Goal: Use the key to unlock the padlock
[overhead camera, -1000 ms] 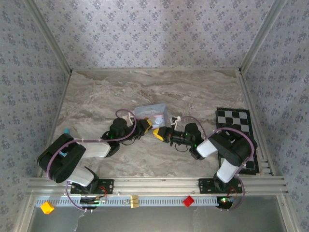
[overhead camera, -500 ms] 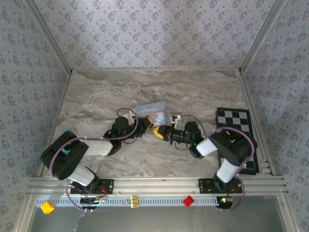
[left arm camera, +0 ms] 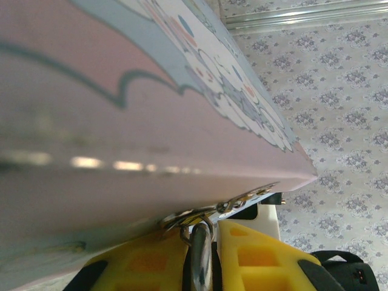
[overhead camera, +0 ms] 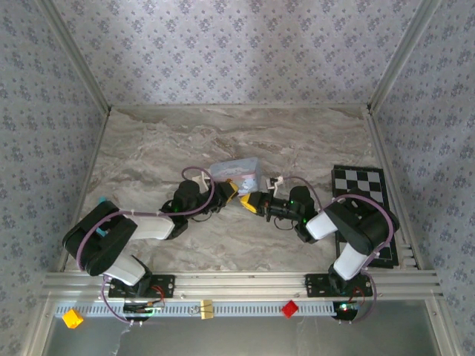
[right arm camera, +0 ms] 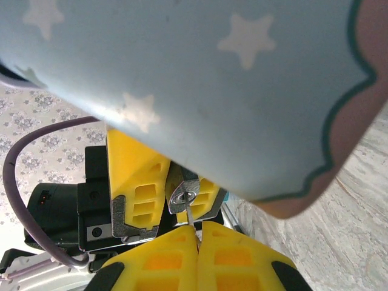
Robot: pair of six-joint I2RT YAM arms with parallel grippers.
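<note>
The right gripper (right arm camera: 198, 235) has its two yellow fingers pressed together on the key (right arm camera: 191, 219), whose thin metal blade pokes out just ahead of the fingertips. The blade runs straight into the keyhole of the padlock (right arm camera: 182, 196), which sits right in front of the gripper, clamped between the yellow fingers of the left gripper (right arm camera: 174, 185) facing it. Above and ahead of both hangs the pale blue tin (right arm camera: 200, 85) with white stars and a pink scalloped edge, a purple cable (right arm camera: 24, 163) loops off to one side, and the marbled table (right arm camera: 357, 230) lies off to the other.

A marbled table (overhead camera: 148, 148) carries a black-and-white checkerboard (overhead camera: 360, 184) flat along its right edge.
</note>
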